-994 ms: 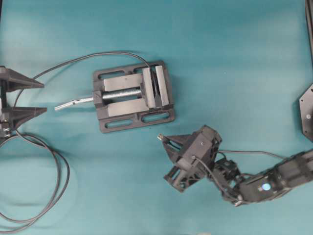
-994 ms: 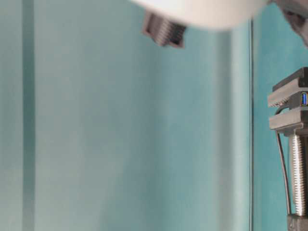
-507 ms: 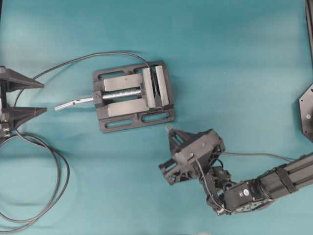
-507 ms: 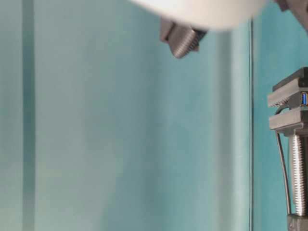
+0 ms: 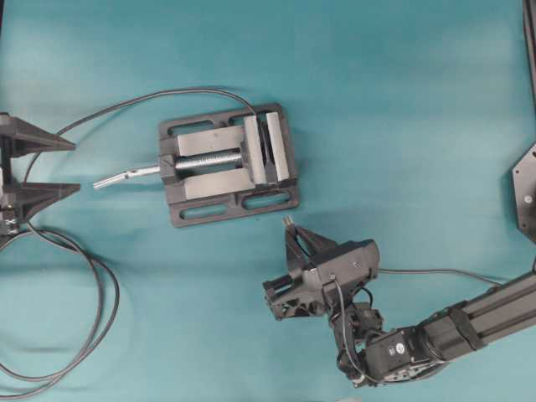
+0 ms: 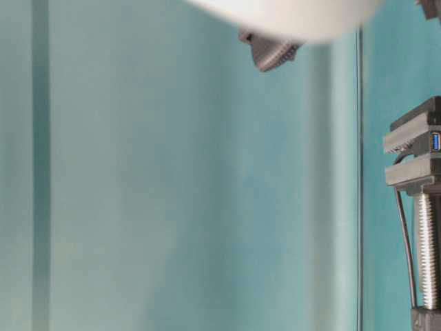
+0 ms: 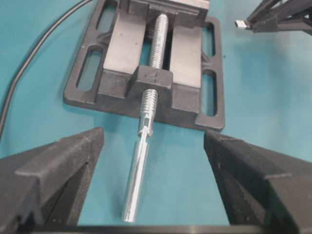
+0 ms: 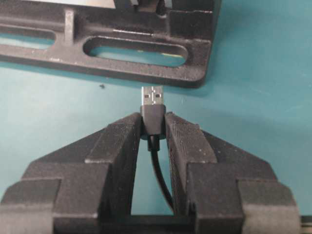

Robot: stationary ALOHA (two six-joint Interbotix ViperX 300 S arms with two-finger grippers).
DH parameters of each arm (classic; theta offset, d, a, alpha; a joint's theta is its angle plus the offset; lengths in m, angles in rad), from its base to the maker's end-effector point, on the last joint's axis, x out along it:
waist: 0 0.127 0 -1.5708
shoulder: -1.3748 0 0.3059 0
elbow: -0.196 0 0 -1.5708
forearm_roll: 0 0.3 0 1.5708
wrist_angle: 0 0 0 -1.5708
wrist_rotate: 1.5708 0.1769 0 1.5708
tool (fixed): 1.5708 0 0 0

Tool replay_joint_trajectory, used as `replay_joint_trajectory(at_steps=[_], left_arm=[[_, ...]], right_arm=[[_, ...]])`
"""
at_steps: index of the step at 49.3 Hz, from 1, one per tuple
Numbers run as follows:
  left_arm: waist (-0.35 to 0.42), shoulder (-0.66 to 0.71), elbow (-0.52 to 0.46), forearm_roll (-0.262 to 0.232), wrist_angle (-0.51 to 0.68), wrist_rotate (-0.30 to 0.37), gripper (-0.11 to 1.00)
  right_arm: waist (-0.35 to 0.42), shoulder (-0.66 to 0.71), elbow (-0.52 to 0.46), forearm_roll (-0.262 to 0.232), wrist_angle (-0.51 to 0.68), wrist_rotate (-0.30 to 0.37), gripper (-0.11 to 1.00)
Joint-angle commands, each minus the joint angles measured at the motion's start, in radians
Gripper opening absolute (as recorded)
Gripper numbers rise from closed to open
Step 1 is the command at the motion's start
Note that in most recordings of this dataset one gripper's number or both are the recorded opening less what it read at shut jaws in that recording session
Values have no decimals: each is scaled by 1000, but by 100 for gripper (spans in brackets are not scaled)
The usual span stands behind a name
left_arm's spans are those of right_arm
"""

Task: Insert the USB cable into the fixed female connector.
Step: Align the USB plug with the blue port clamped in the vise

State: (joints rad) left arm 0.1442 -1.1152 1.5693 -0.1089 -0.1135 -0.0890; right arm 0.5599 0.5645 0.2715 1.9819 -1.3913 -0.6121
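My right gripper (image 8: 152, 121) is shut on the black plug body of the USB cable (image 8: 152, 97). The silver tip sticks out past the fingertips and points at the side rail of the grey vise (image 8: 122, 53), a short gap away. From overhead, the right gripper (image 5: 291, 232) sits just below the vise's lower right corner (image 5: 289, 197). The fixed female connector (image 6: 435, 141) shows its blue socket between the vise jaws. My left gripper (image 5: 74, 167) stands open at the left edge. Its fingers (image 7: 78, 156) flank the vise's silver screw handle (image 7: 136, 180) without touching it.
The connector's long black cable (image 5: 92, 318) arcs from the vise to big loops at the lower left. The USB cable's thin tail (image 5: 435, 270) trails right along my right arm. A black mount (image 5: 526, 193) stands at the right edge. A blurred white shape (image 6: 282, 14) fills the top of the table-level view.
The right gripper has swung round in the overhead view. The plug has turned from pointing left to pointing up at the vise. The left gripper has not moved.
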Motion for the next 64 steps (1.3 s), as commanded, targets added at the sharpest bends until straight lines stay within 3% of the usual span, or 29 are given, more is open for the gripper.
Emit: replay_joint_trajectory(at_steps=[1, 64], left_arm=[[3, 6, -12, 3, -8, -8, 99], [2, 6, -12, 3, -8, -8, 99]], right_arm=[[-2, -18, -23, -2, -25, 0, 20], [-29, 40, -140, -6, -123, -21, 20]])
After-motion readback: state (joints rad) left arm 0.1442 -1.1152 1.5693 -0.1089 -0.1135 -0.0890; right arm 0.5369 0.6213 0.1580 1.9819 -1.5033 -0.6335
